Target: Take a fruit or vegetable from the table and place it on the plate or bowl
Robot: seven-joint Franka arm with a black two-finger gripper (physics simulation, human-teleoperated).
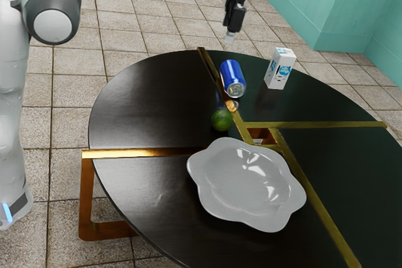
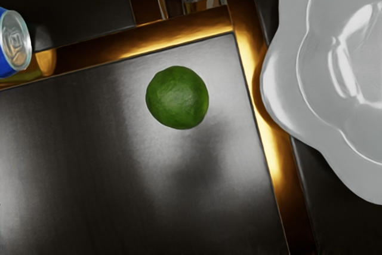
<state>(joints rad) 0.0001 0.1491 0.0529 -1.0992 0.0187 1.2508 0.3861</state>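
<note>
plate (image 1: 246, 187) sits just beside the lime (image 1: 222, 119), which lies almost straight below the high, empty hand (image 1: 230, 36) (its opening i cannot tell).

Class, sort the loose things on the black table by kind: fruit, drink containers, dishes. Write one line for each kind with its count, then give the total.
Fruit: 1, the lime
Drink containers: 2, the blue can and the carton
Dishes: 1, the white plate
Total: 4
</note>
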